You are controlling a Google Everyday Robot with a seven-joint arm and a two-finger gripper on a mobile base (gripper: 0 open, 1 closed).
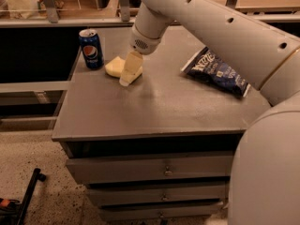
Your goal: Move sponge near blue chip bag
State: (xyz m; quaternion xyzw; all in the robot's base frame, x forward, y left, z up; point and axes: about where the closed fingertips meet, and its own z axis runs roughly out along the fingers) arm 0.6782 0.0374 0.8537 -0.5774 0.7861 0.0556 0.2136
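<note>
the gripper [125, 78] is down at the back left of the cabinet top [154, 109], right on the sponge [114, 66], reaching in steeply from the wrist above; it sits there, i judge, because the sponge must be grasped before it can be carried; how far the gripper is open, and whether it has hold of the sponge at all, i cannot tell, since it shows as one pale shape overlapping the pale foam; the sponge lies flat on the top, just beside the soda can [91, 49] and well apart from the blue chip bag [216, 71], which lies flat and slantwise near the right edge; so the task looks to be at its first step, with the whole move to the right not yet made; the bare stretch of top between sponge and bag gives a free path, and the can, standing upright close on the left, is the one thing a careless lift could knock; the can is blue with the round red, white and blue pepsi mark; the bag carries white lettering, probably a brand name, but i cannot read it with confidence.
</note>
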